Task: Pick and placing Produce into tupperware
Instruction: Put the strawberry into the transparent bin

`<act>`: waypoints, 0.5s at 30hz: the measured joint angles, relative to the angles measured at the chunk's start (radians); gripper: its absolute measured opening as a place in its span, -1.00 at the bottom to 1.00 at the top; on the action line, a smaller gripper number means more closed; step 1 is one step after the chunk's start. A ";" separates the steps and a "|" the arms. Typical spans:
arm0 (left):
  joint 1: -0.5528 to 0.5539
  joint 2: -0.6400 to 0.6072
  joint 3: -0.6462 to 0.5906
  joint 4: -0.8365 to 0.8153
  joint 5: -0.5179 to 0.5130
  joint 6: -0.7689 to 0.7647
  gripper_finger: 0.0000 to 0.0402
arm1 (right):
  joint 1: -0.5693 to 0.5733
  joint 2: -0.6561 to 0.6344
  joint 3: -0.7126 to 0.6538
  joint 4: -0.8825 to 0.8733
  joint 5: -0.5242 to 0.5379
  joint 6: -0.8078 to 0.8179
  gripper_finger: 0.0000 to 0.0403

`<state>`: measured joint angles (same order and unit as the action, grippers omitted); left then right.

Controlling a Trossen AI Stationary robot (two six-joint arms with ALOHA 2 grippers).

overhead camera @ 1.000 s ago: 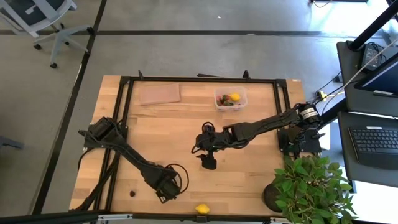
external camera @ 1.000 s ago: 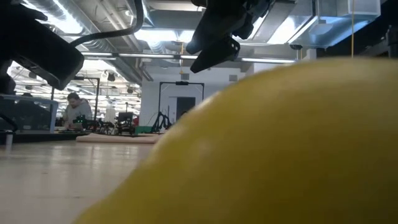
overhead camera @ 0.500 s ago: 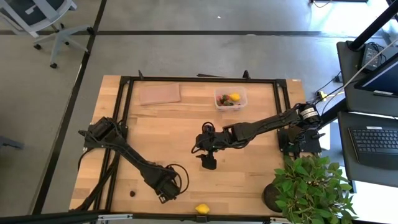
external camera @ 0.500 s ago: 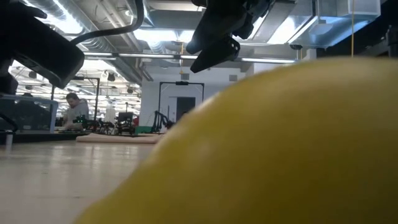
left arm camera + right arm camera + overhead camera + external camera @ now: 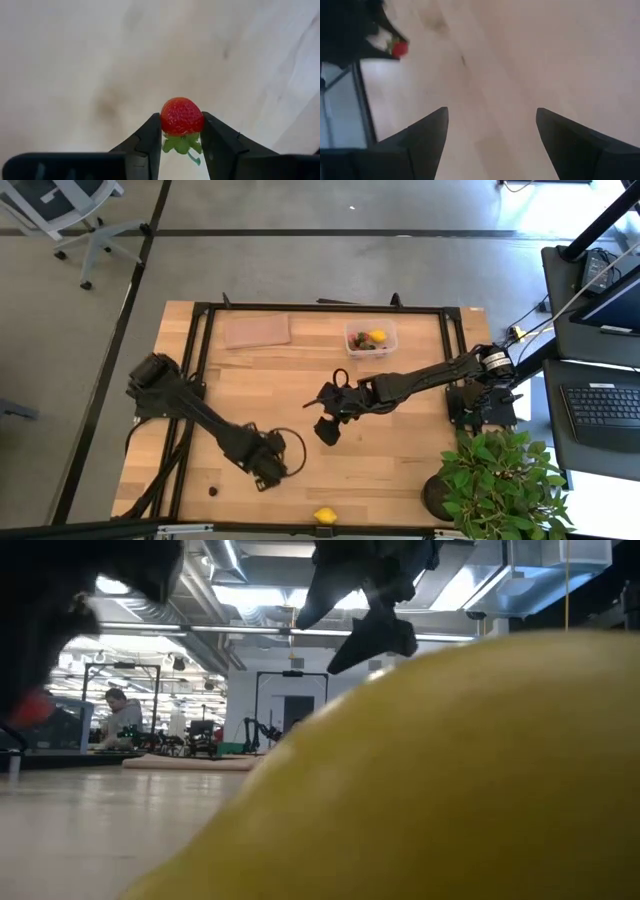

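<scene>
Wooden table inside a black frame, open workshop hall behind w/ a person (image 5: 122,712) seated far off. My strawberry (image 5: 182,116) sits pinched between the two pads of my left gripper (image 5: 267,470), green leaf cap toward the wrist, red tip clear of the wood, at approx 7 o'clock from table centre. Tupperware (image 5: 370,338) is well apart, up at 1 o'clock near the far rail, w/ a yellow lemon piece (image 5: 376,335) and darker bits already inside. Another lemon (image 5: 324,516) lies at 6 o'clock on the near edge, and a small dark berry (image 5: 212,491) at 7 o'clock just beside my left arm. Step in hand, as I judge it: bring the strawberry to my right gripper to hand it over. To do it well: lift straight first, keep the pinch light since the fruit is small and round and could squirt out, bring it to my right gripper's open jaws, let go once they hold it. Jaws: left nearly together, clamped on the strawberry. Right gripper (image 5: 325,430) hangs mid-table at centre, jaws wide apart, nothing between them. Brown sheet (image 5: 257,331) at 11 o'clock, untouched.
</scene>
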<state>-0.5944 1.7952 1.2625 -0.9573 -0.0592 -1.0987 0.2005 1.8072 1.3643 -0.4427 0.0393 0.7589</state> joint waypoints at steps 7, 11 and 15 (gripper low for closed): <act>0.040 -0.253 0.000 -0.095 -0.309 0.126 -0.48 | -0.009 0.000 0.000 0.101 -0.052 0.052 0.50; 0.040 -0.367 0.001 -0.090 -0.472 0.196 -0.45 | -0.009 0.000 0.000 0.270 -0.060 0.060 0.50; 0.040 -0.426 0.001 -0.051 -0.581 0.270 -0.48 | -0.013 0.000 0.000 0.432 -0.057 0.102 0.50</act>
<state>-0.5545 1.3688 1.2633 -1.0080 -0.6404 -0.8287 0.1870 1.8069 1.3646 -0.0108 -0.0177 0.8608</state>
